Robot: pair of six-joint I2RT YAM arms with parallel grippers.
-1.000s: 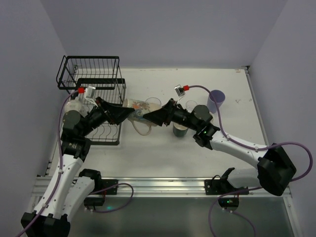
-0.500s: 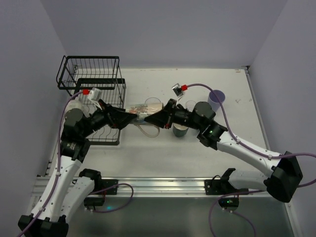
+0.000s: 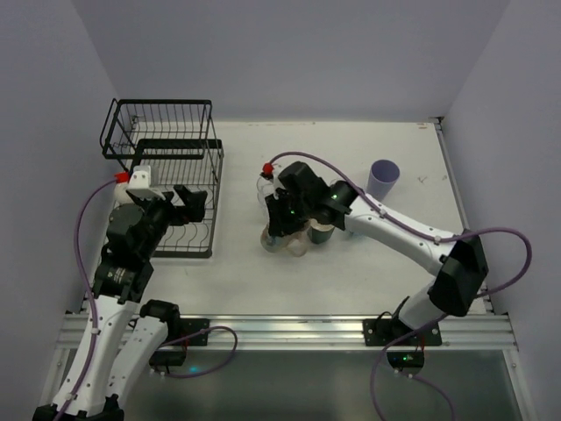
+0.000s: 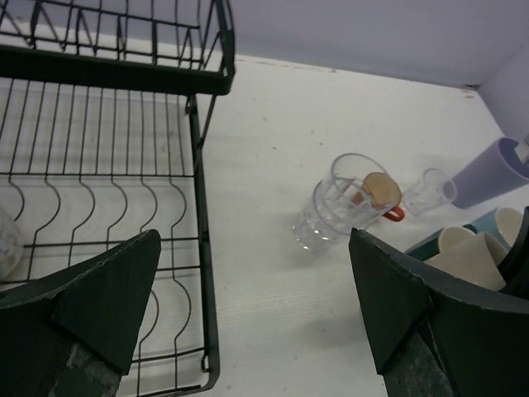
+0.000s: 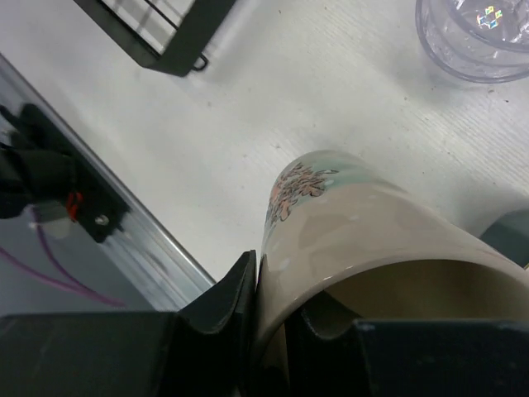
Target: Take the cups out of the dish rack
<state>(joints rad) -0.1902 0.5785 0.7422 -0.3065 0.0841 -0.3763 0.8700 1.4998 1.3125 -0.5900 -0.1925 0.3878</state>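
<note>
Pinching the rim of a cream ceramic mug with floral print (image 5: 355,231), right gripper (image 5: 271,314) sits right of the black wire dish rack (image 3: 166,153); left gripper (image 4: 252,256) gapes wide over rack's right edge.

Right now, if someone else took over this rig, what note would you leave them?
Left tool: open, empty, over the rack's tray edge.
Right tool: shut on the cream mug's rim, low, right of the rack; whether the mug rests on the table is unclear.
Done: tumbler and glasses stand on the table.
Left: release the mug; one whitish cup seems to sit in the rack's tray.
</note>
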